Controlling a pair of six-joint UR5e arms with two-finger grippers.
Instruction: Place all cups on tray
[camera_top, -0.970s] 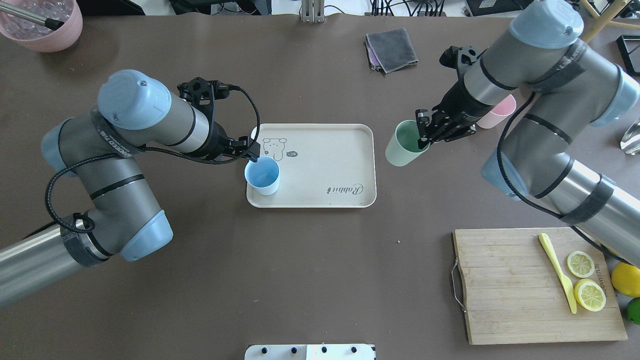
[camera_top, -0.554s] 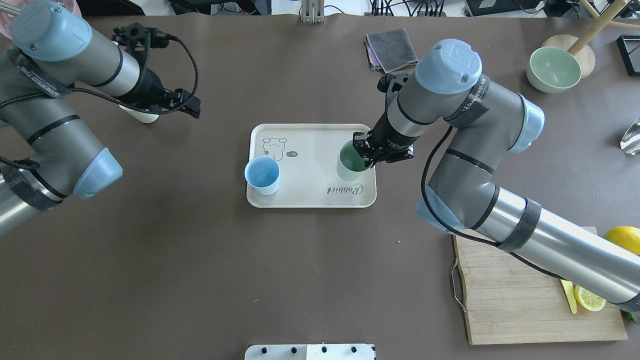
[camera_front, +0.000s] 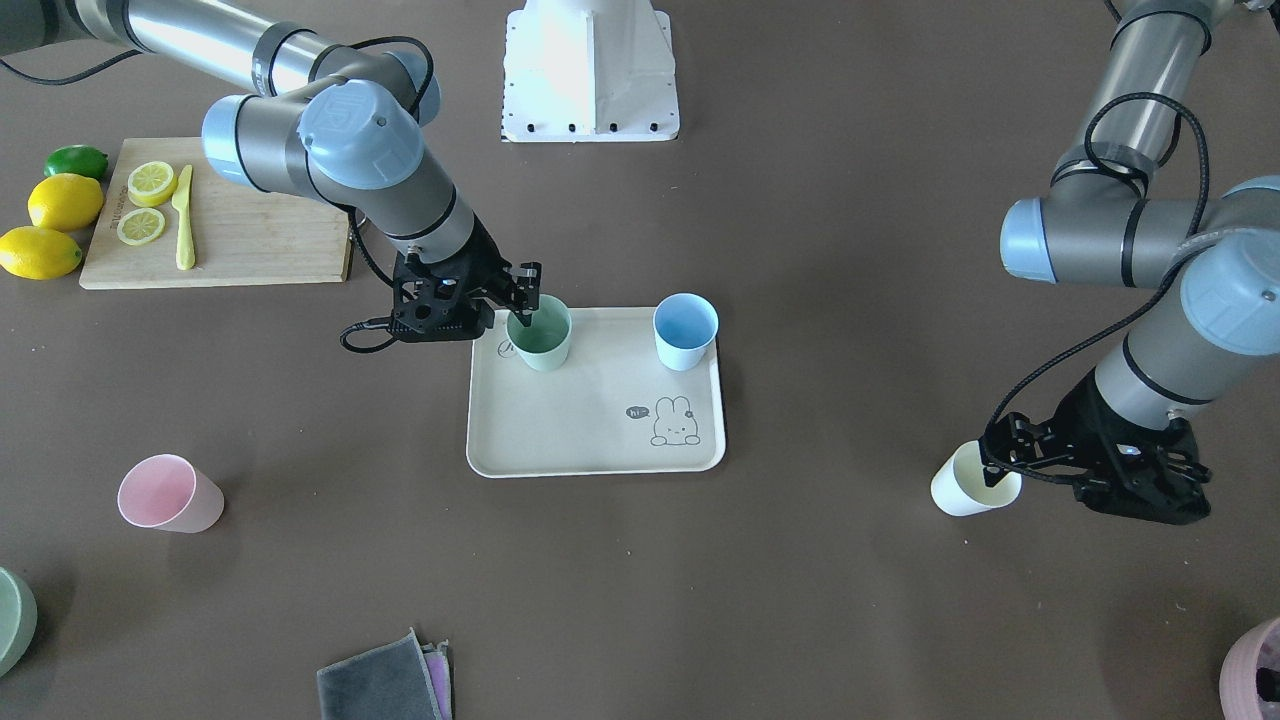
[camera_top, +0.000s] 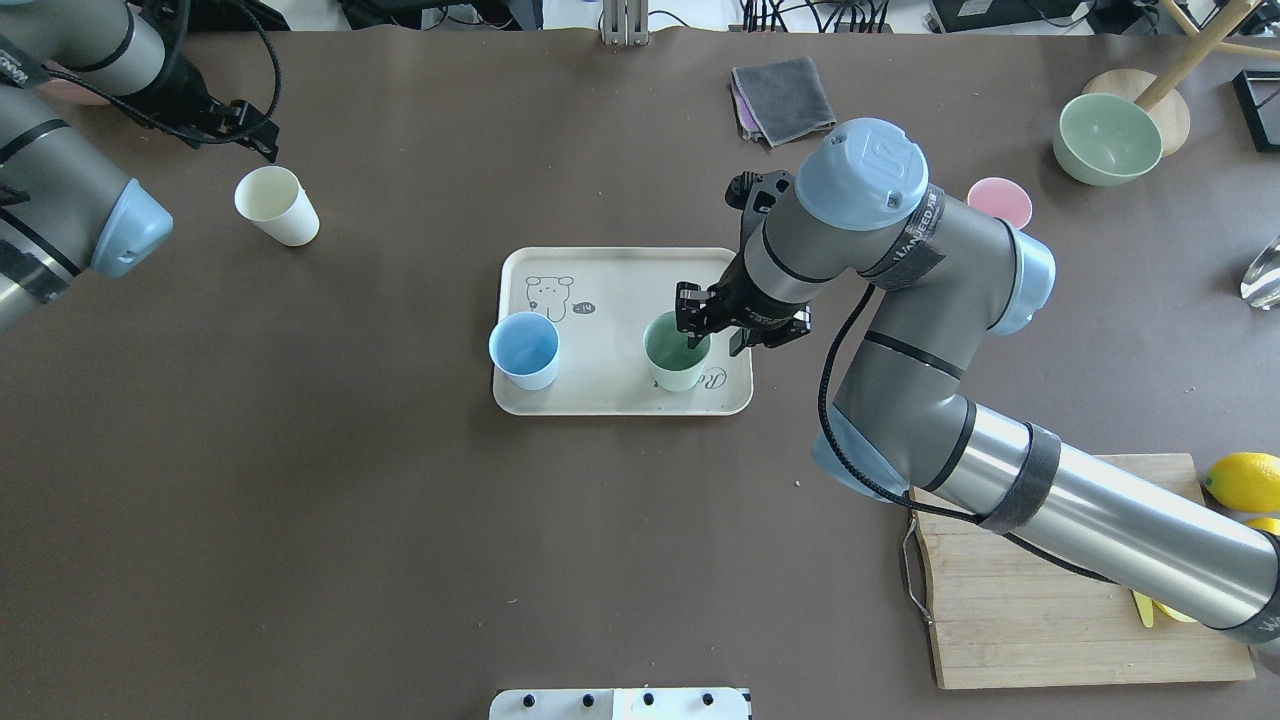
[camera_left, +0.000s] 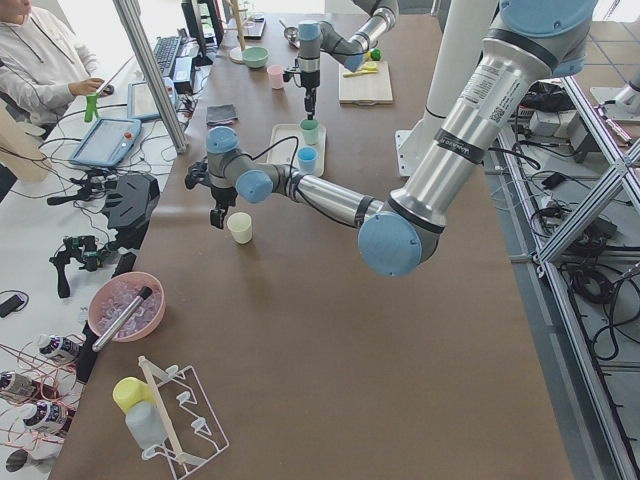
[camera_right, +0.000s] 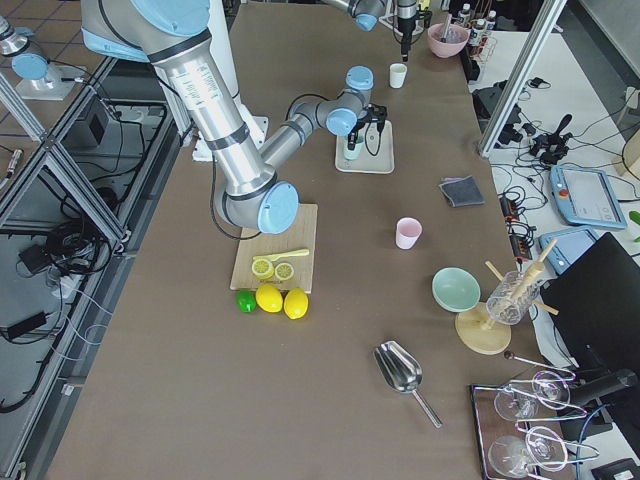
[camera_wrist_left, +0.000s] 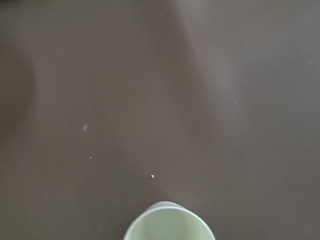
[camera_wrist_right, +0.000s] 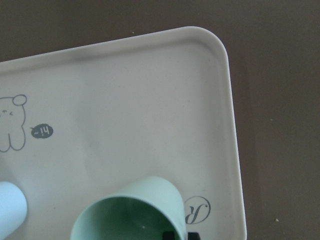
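The beige tray (camera_top: 620, 290) lies mid-table and also shows in the front view (camera_front: 580, 430). A blue cup (camera_top: 524, 350) stands upright at its near left corner. A green cup (camera_top: 676, 352) stands on its near right part, over the script. My right gripper (camera_top: 692, 335) is opening at the green cup's rim, one finger inside (camera_front: 527, 318). A cream cup (camera_top: 277, 206) stands on the table far left. My left gripper (camera_top: 262, 140) is open and empty, just beyond it and apart from it. A pink cup (camera_top: 1000, 200) stands on the table behind my right arm.
A wooden cutting board (camera_top: 1050, 600) with lemon slices and a yellow knife lies near right, lemons beside it. A green bowl (camera_top: 1105, 138) and a grey cloth (camera_top: 785, 98) sit at the back. A pink bowl (camera_front: 1255, 665) is at the far left corner.
My right gripper carried the green cup from right of the tray onto its near right part. My left arm left the blue cup and swung to the far left, by the cream cup.
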